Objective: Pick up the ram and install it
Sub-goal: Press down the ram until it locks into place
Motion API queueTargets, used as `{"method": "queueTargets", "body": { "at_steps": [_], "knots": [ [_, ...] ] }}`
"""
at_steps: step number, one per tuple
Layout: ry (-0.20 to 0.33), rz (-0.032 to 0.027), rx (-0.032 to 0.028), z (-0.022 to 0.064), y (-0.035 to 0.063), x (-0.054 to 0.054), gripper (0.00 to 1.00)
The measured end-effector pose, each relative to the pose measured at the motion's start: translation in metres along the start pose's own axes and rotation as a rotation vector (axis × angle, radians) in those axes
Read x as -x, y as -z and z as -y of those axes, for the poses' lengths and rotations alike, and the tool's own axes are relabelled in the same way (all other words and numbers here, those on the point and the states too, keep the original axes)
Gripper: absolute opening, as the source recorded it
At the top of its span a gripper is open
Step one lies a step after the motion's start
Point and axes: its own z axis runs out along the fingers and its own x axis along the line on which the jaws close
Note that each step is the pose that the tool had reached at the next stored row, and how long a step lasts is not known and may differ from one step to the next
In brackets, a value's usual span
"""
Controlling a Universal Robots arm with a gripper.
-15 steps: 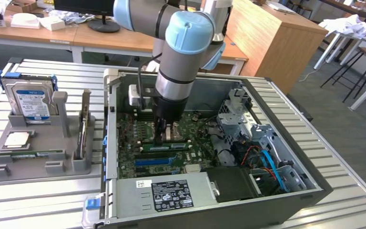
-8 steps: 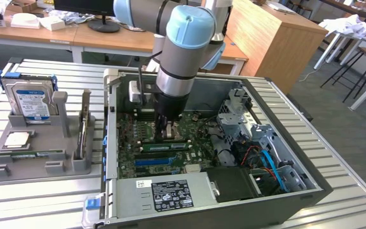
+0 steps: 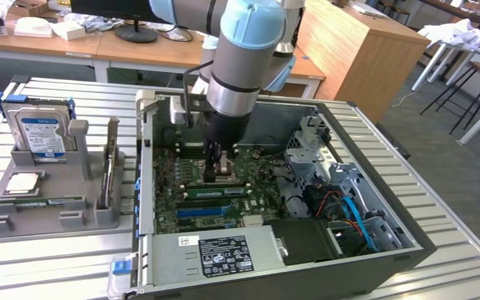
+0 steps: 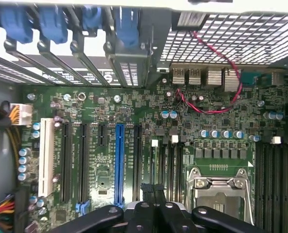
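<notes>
I have the black jaws (image 4: 152, 190) clenched together, gripping nothing, low over the green motherboard (image 4: 134, 121) inside the open grey computer case (image 3: 407, 247); the slim green ram stick (image 3: 217, 192) sits seated in its slot beside the processor socket (image 4: 220, 187).

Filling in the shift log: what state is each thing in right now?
Gripper: shut, down inside the computer case over the motherboard, near the memory slots.
Computer case: lying on its side, side panel off.
Processor socket: bare, no cooler on it.
Ram: lying along a slot beside the gripper; seating cannot be told.
Hard drive: upright in the grey holder.
</notes>
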Motion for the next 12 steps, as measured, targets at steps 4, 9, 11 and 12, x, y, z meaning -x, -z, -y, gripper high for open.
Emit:
{"method": "queueTargets", "body": {
  "at_steps": [4,9,11,12],
  "knots": [
    [0.000,-0.0060,0.0000,-0.0003,0.0094,0.000,0.10],
    [-0.001,-0.0162,0.0001,-0.0007,0.0207,0.000,0.10],
    [-0.001,-0.0197,0.0001,-0.0009,0.0256,0.000,0.10],
    [-0.001,-0.0213,0.0001,-0.0010,0.0279,0.000,0.10]
  ]
}}
